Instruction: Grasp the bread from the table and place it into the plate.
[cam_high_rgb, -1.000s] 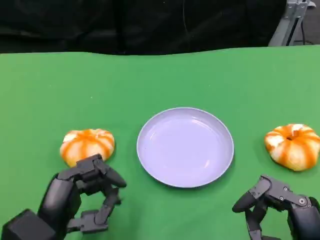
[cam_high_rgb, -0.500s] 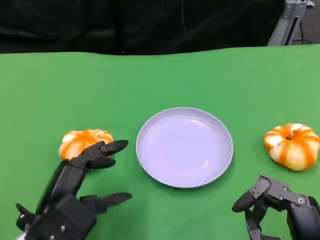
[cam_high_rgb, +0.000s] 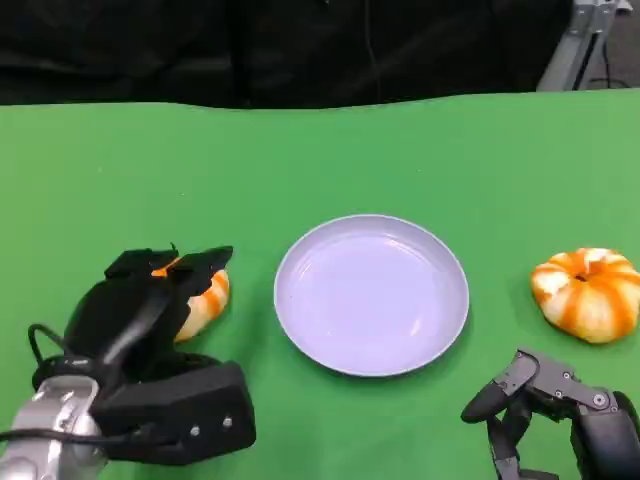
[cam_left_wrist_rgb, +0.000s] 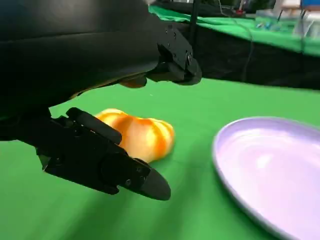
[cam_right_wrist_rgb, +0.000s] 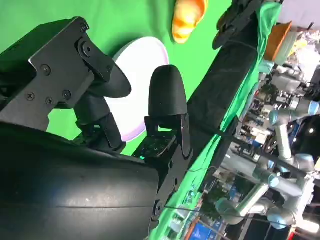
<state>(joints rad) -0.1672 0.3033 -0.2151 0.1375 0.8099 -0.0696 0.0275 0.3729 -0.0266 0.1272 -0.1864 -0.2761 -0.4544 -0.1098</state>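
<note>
Two breads are seen; the left hand (cam_high_rgb: 150, 300) is spread over the nearer bread (cam_high_rgb: 208, 300), fingers apart above and below, not yet closed. Its plate (cam_high_rgb: 371, 294) lies at three o'clock.

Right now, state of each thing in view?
left bread: on table, under left robot hand, not lifted
left robot hand: open over left bread, not closed on it
plate: empty
right bread: on table, untouched
right robot hand: curled, holding nothing
</note>
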